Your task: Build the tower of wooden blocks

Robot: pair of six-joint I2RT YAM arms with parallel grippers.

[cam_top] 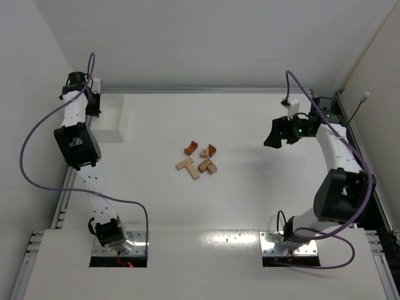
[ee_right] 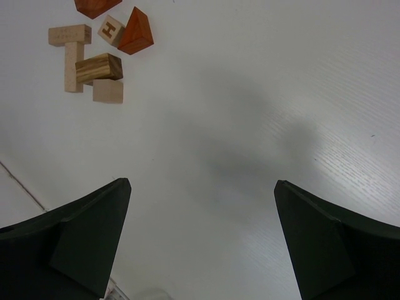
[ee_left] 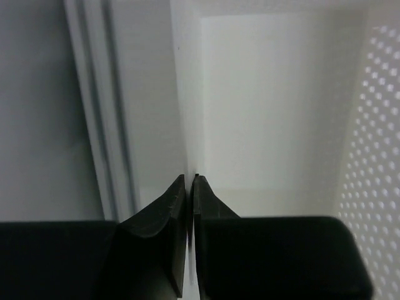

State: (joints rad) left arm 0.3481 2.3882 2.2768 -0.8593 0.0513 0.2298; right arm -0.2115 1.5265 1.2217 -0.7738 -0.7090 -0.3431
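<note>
No tower standing: the wood blocks [cam_top: 199, 159] lie loose in a small cluster flat on the white table [cam_top: 262, 200], about mid-table. None are stacked into a column. In the right wrist view, the cluster has a reddish-brown wedge [ee_right: 136, 32] touching a small cube marked H [ee_right: 111, 30], and another reddish piece [ee_right: 97, 6] cut off at the top edge. There are also two pale long blocks forming a T [ee_right: 72, 50], a darker striped block [ee_right: 99, 67] lying against the T's stem, and a pale cube [ee_right: 108, 91] just beside that. The right gripper [cam_top: 273, 133] hovers above bare table well to the right of the cluster. Its jaws are spread wide with nothing between them, and the blocks sit off toward its upper-left corner of view, clear of both fingers. The left gripper [ee_left: 190, 187] is far off at the back-left corner by a white box [cam_top: 111, 122], well apart from the blocks. Its fingers are closed on the thin wall of the box.
</note>
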